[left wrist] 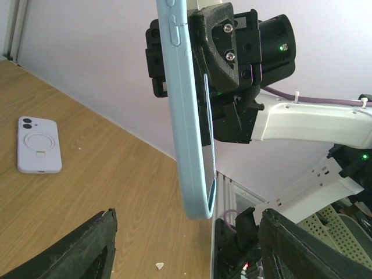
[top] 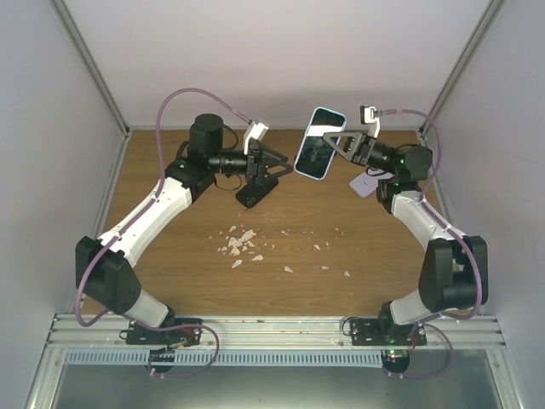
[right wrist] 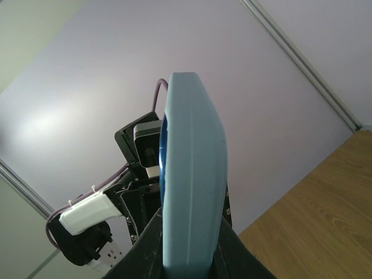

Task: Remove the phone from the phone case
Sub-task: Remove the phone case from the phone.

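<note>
A phone in a light blue case (top: 319,143) is held upright in the air by my right gripper (top: 339,141), which is shut on it. In the right wrist view the case (right wrist: 192,174) stands edge-on between the fingers (right wrist: 145,247). In the left wrist view the case (left wrist: 187,116) is also edge-on, with the dark screen facing right. My left gripper (top: 285,166) is open and empty just left of the phone's lower end; its fingers (left wrist: 87,250) spread wide below the case.
A second, lavender phone case (top: 368,183) lies flat on the wooden table beneath the right arm; it also shows in the left wrist view (left wrist: 39,145). White scraps (top: 243,243) are scattered mid-table. White walls enclose the back and sides.
</note>
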Robot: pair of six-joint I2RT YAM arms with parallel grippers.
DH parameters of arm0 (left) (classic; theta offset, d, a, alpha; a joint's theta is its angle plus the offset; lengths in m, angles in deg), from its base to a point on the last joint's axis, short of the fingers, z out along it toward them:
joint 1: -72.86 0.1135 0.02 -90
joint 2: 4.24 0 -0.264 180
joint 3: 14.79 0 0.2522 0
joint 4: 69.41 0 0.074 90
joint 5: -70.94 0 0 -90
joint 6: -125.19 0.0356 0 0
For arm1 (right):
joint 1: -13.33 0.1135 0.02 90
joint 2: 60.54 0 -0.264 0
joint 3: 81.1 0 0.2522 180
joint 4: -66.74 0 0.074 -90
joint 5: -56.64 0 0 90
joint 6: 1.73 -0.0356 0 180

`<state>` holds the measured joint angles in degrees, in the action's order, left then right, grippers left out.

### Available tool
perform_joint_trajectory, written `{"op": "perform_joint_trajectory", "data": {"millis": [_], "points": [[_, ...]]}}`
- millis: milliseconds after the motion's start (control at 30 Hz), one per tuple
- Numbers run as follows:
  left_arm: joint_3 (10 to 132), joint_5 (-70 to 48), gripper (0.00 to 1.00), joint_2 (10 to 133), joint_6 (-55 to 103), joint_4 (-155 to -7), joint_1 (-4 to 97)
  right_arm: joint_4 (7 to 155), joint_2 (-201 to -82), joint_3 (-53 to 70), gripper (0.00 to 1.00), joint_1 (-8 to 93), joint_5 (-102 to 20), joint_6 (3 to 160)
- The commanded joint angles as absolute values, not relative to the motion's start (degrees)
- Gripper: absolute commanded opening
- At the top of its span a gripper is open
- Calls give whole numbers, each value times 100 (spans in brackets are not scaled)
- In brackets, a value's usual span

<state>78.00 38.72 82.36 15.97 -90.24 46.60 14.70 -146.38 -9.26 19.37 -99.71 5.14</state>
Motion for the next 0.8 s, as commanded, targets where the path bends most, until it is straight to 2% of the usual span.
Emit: {"op": "perform_joint_trajectory", "data": {"millis": [0,767], "points": [[7842,3755,67,8196,1801,-8963,4556,1302,-14408,-854,1,2009,-9847,577],[7834,2814,53,8316,2025,-9351,4544,998,-14389,-826,0,2119,-9853,336]]}}
